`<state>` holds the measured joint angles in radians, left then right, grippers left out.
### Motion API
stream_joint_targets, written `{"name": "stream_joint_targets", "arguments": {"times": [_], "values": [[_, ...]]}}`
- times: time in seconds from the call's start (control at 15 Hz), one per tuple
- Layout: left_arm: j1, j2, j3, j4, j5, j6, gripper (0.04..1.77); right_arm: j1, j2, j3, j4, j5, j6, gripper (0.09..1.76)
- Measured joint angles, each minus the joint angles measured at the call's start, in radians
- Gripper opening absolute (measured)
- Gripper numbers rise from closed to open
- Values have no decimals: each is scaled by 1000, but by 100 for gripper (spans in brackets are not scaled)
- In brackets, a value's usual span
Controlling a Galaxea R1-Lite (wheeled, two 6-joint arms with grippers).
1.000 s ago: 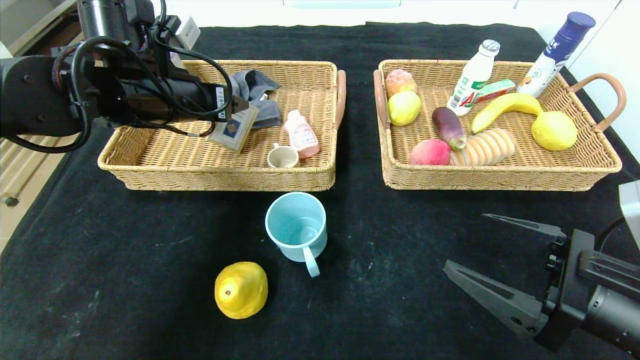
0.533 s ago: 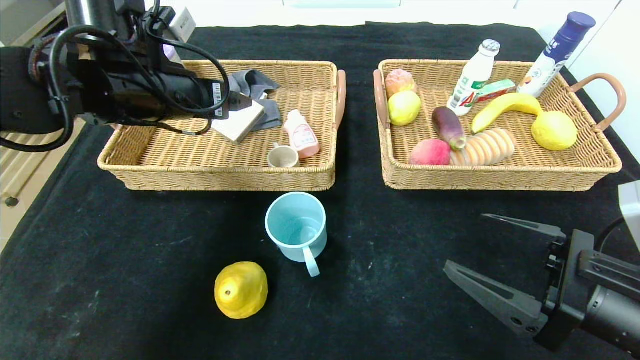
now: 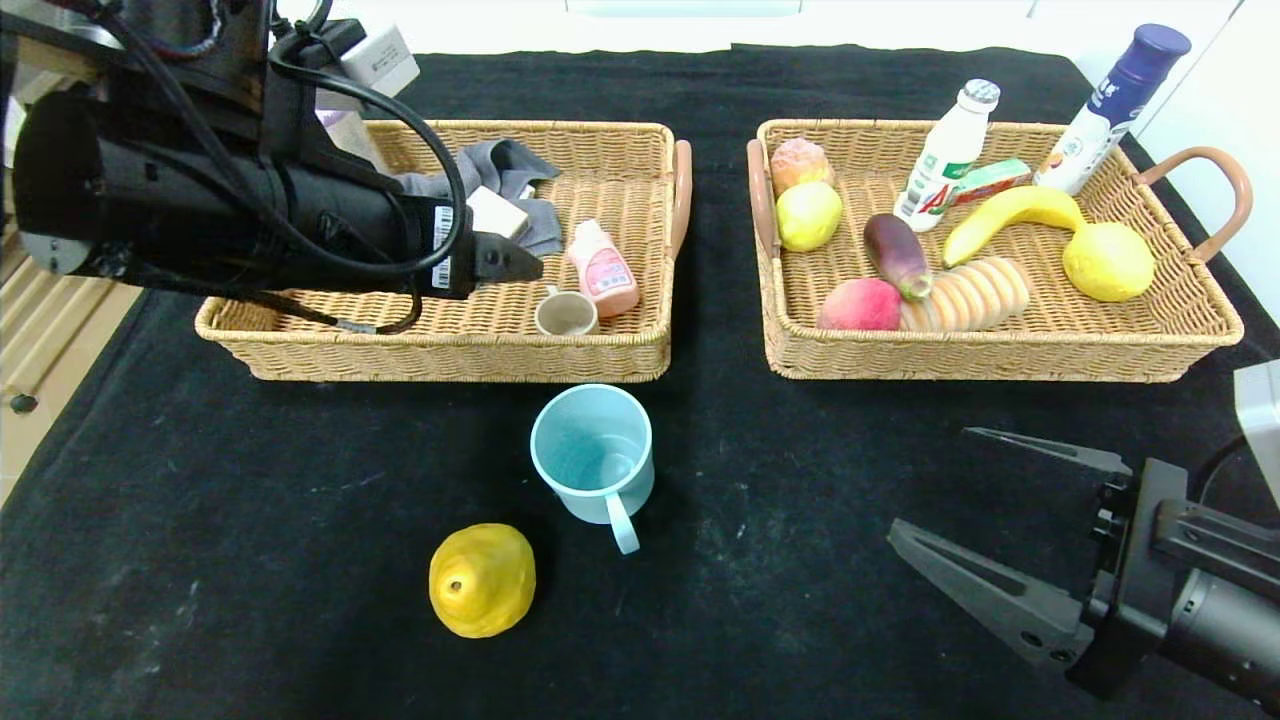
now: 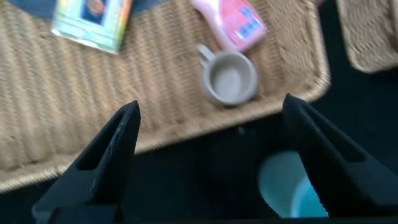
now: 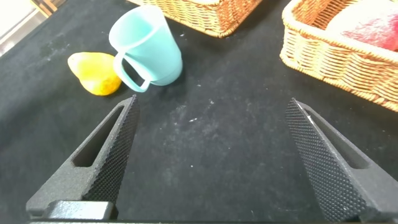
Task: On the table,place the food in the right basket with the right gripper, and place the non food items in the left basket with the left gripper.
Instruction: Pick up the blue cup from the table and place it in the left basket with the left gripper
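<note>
A light blue mug (image 3: 595, 462) stands on the black table in front of the left basket (image 3: 450, 352). A yellow fruit (image 3: 482, 578) lies nearer me, to the mug's left. My left gripper (image 3: 512, 262) hangs open and empty over the left basket's front part; in its wrist view (image 4: 211, 104) the basket's front rim and the mug (image 4: 286, 183) lie below it. A small card box (image 3: 497, 212) rests in that basket. My right gripper (image 3: 930, 480) is open and empty low at the front right, with the mug (image 5: 149, 46) and the fruit (image 5: 94, 71) ahead of it.
The left basket also holds a grey cloth (image 3: 505, 165), a pink bottle (image 3: 603, 267) and a small beige cup (image 3: 566, 314). The right basket (image 3: 1000, 362) holds fruit, bread, an eggplant and bottles. A blue-capped bottle (image 3: 1112, 108) leans at its far corner.
The left gripper opened and let go of the card box, which now lies in the left basket. The arm then swung toward the basket's front. The right arm stayed still.
</note>
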<state>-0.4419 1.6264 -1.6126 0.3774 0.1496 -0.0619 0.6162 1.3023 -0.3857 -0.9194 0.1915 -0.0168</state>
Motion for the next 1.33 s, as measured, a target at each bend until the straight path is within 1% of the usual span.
{"name": "stream_joint_targets", "arguments": {"times": [0.07, 0.13, 0.47, 0.8, 1.07, 1.2, 1.33], "values": [[-31, -19, 6, 47, 11, -13, 166, 10, 0, -1, 0, 0, 0, 171], [-54, -32, 16, 67, 21, -17, 167, 6, 0, -1, 0, 0, 0, 171], [-113, -53, 51, 85, 37, -43, 169, -6, 1, -1, 0, 0, 0, 171], [-174, -54, 87, 160, 47, -56, 170, -6, 3, 0, 0, 0, 0, 171], [-199, -57, 91, 225, 51, -56, 170, -6, 1, 0, 0, 0, 1, 171], [-201, -52, 96, 229, 55, -55, 170, -15, 0, -1, 0, 0, 0, 171], [-202, -39, 100, 226, 73, -53, 171, -18, -1, -2, 0, 1, 0, 171]]}}
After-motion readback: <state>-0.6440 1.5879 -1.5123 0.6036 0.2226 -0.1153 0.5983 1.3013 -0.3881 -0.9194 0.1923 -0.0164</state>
